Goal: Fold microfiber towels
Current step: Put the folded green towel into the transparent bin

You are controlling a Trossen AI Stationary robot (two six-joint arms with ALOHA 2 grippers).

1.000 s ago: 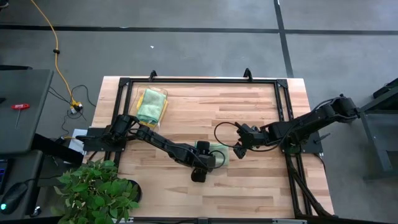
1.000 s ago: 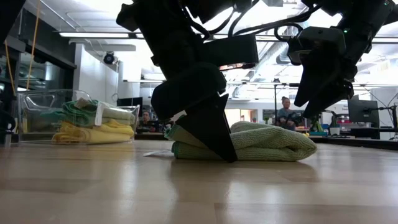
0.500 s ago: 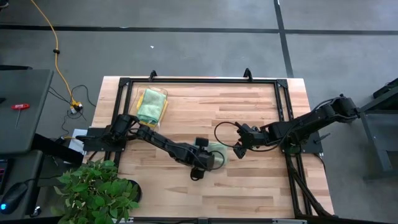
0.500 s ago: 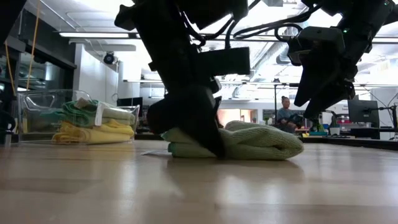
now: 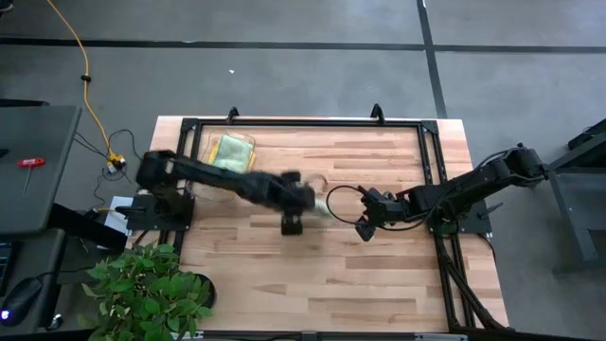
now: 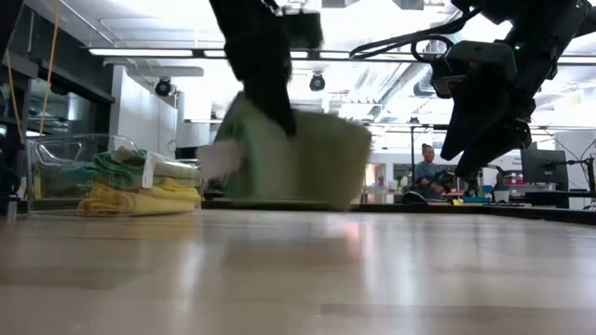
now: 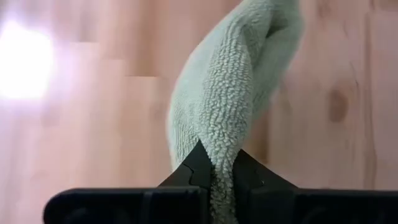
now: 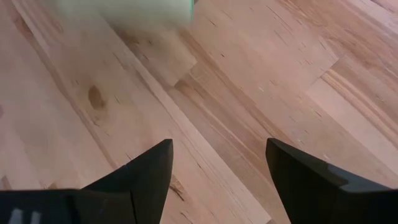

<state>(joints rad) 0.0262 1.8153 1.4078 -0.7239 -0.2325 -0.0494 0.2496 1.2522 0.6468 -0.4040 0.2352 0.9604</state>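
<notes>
High view: the worktop (image 5: 398,275) carries the bin (image 5: 230,156) of folded towels near its far left corner. My left gripper (image 7: 214,171) is pinching the folded green towel (image 6: 298,158) clear of the wood, mid-worktop. My right gripper (image 8: 217,168) hangs spread wide just beside it, holding nothing. I judge the fold could fall open in the swing toward the bin, since only 1 edge is clamped. A second ago that towel lay on the wood and my left jaws stood apart.

Bright overhead light — glare on the table (image 6: 298,270); lifted towel (image 6: 298,154) motion-blurred.
</notes>
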